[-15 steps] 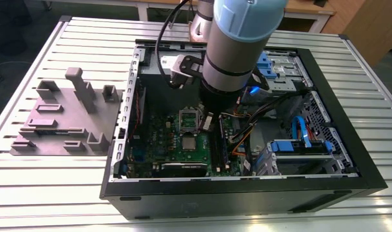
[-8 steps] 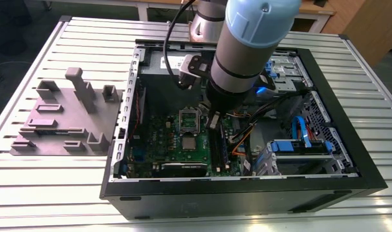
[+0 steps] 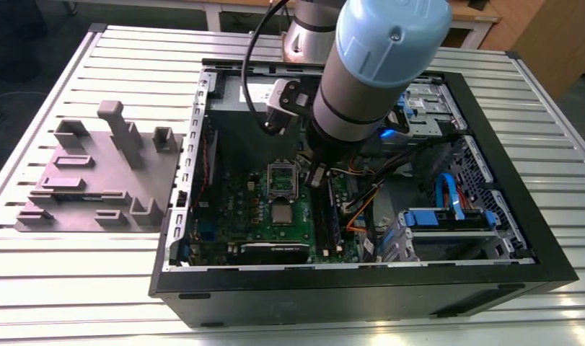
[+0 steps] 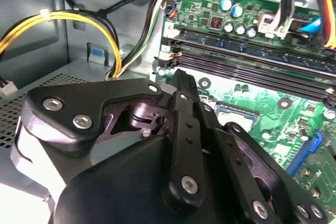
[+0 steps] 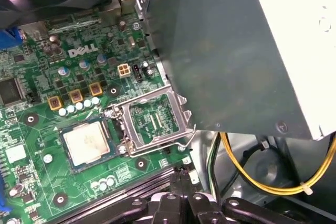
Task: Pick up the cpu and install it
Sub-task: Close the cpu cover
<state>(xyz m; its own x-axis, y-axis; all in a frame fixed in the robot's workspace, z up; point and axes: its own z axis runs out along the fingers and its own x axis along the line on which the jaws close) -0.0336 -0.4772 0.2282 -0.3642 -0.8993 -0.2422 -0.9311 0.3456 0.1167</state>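
The arm reaches down into the open computer case [image 3: 369, 277], which lies on its side on the slatted surface [image 3: 81, 288] so the green board [image 3: 244, 209] faces up. The cpu [image 5: 86, 142] sits flat in its seat on that board, its silver top bare, and the metal socket frame [image 5: 155, 121] just beside it is swung open, presumably to leave the chip free. The pincer [image 5: 181, 179] hangs low by the memory slots, near the frame and clear of the chip; its fingers [image 4: 185, 90] look pressed together with nothing between them, though the angle is poor. The big grey box [image 5: 236, 51] looms right alongside, leaving little room.
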